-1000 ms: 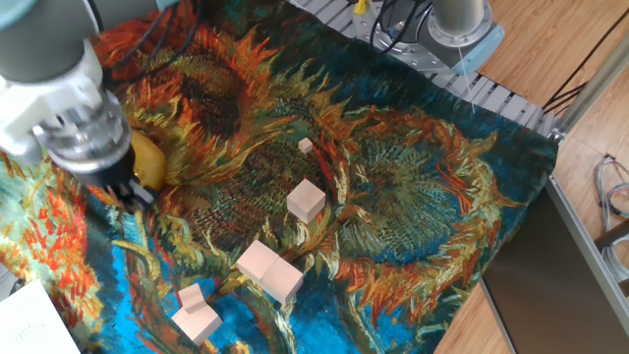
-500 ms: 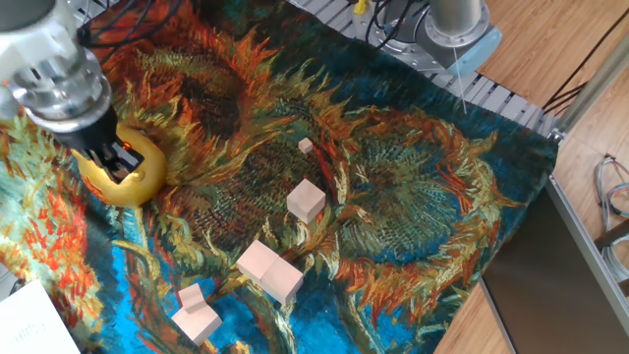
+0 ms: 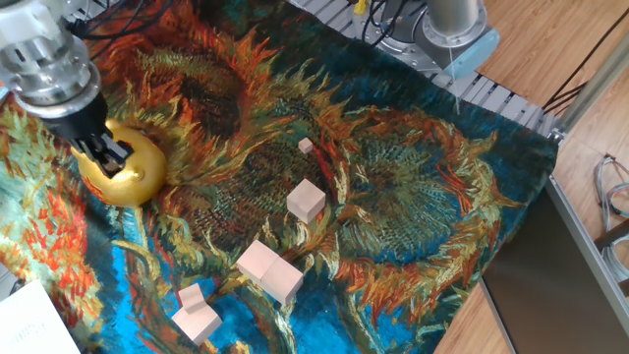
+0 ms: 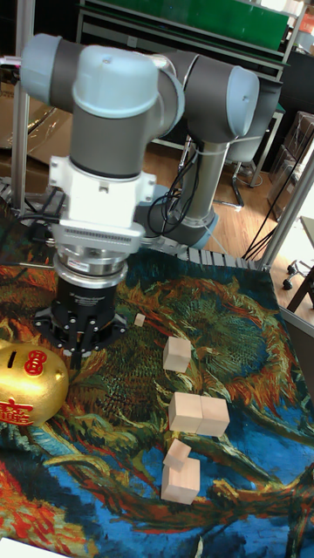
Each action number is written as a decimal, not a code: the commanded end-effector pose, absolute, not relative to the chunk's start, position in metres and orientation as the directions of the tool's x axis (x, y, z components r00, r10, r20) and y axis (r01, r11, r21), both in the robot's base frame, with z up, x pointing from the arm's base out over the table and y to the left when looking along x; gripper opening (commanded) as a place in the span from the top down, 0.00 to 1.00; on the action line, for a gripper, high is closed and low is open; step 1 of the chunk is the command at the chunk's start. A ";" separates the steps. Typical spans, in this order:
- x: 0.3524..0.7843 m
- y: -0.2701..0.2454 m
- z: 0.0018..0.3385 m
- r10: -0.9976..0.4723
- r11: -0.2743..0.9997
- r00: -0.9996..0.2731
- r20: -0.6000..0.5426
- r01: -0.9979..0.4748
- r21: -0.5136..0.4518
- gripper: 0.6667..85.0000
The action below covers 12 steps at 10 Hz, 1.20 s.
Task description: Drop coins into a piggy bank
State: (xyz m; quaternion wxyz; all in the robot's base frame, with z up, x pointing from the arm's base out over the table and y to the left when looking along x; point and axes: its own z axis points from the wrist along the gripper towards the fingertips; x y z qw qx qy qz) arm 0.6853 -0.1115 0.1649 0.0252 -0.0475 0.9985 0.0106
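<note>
Robot arm poised over gold piggy bank

Wooden blocks (image 4: 197, 413) lie nearest; beyond, the piggy bank (image 3: 125, 169) sits at the cloth's (image 3: 413, 206) left edge, the gripper (image 3: 106, 157) pointing straight down over its top, closed.

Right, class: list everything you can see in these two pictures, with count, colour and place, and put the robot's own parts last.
Piggy bank: one, shiny gold with red markings, far left of the cloth, under the gripper.
Wooden blocks: six, pale; a tiny one near the middle, one cube below it, a touching pair, two more nearest the front edge.
Cloth: one, sunflower print in blue, orange and green, covering the table.
Coins: none visible.
Paper: one white sheet, bottom-left corner.
Arm: one, grey.
Gripper: one, black, at the top of the bank; shut.
</note>
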 end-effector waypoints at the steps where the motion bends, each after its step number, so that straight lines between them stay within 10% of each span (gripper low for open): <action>1: 0.685 -0.129 0.159 -0.056 0.998 -0.996 -0.064 -0.058 0.033 0.99; 12: 0.678 -0.167 0.160 0.020 0.999 -0.998 -0.056 0.019 0.033 0.99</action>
